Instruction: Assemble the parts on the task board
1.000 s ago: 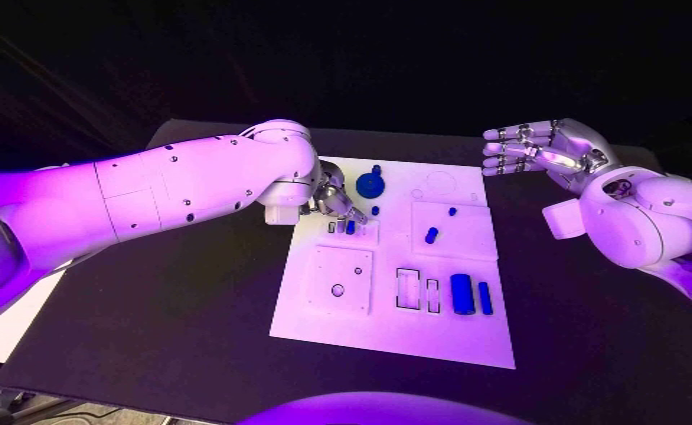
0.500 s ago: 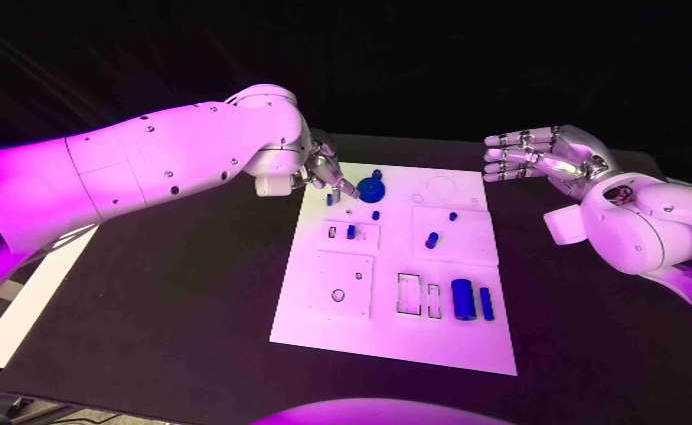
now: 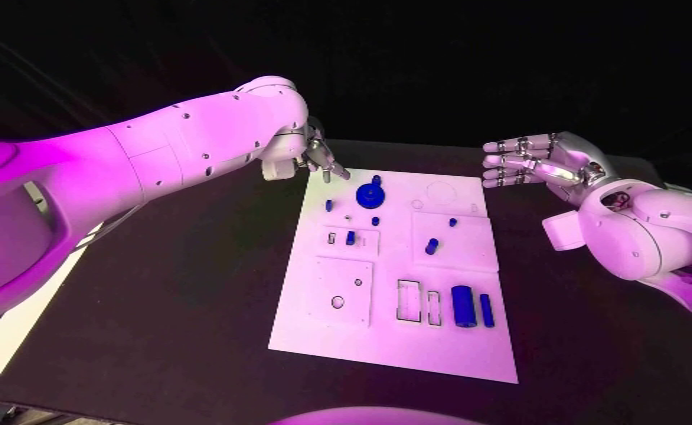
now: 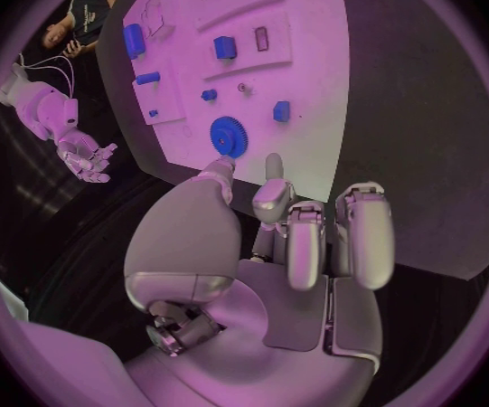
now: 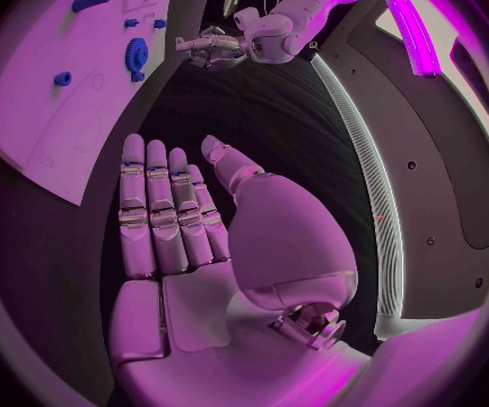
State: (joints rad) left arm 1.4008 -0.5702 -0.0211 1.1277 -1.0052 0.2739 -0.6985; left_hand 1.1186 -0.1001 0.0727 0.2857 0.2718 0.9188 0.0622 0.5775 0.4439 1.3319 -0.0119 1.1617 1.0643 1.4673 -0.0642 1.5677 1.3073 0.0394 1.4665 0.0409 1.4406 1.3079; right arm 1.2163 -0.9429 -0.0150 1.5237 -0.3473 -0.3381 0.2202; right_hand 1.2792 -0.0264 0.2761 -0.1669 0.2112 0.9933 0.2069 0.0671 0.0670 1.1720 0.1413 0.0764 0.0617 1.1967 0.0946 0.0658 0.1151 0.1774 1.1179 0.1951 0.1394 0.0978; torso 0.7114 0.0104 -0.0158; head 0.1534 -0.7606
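Status for you: the task board (image 3: 392, 275) lies in the middle of the counter (image 3: 188, 275), and most parts look unassembled.

- The blue gear (image 3: 371, 189) sits on the board just off your left hand (image 3: 320, 157) fingertips; can't tell if it's seated on a shaft.
- Small blue pegs (image 3: 375, 220) are scattered past the gear, away from the left hand. One short cylinder (image 3: 431, 244) lies toward the right-hand side.
- Two long blue blocks (image 3: 463, 305) lie beside the open rectangular slots (image 3: 410, 300), not in them, at the board end far from both hands.
- My read: early stage, with block insertion and most peg work left.

Hands now:
- Left hand holds nothing, fingers loosely curled and apart, just off the board's corner near the gear.
- Right hand (image 3: 541, 160) is open, fingers straight and together, palm empty, well apart from the board over the bare counter.

Versus a second ago:
- Left hand has moved off the small pieces by the slot plate and pulled back to the board's corner.
- Parts look unmoved.
- Right hand is holding about the same pose.
- The camera shifted slightly, so discount small offsets.
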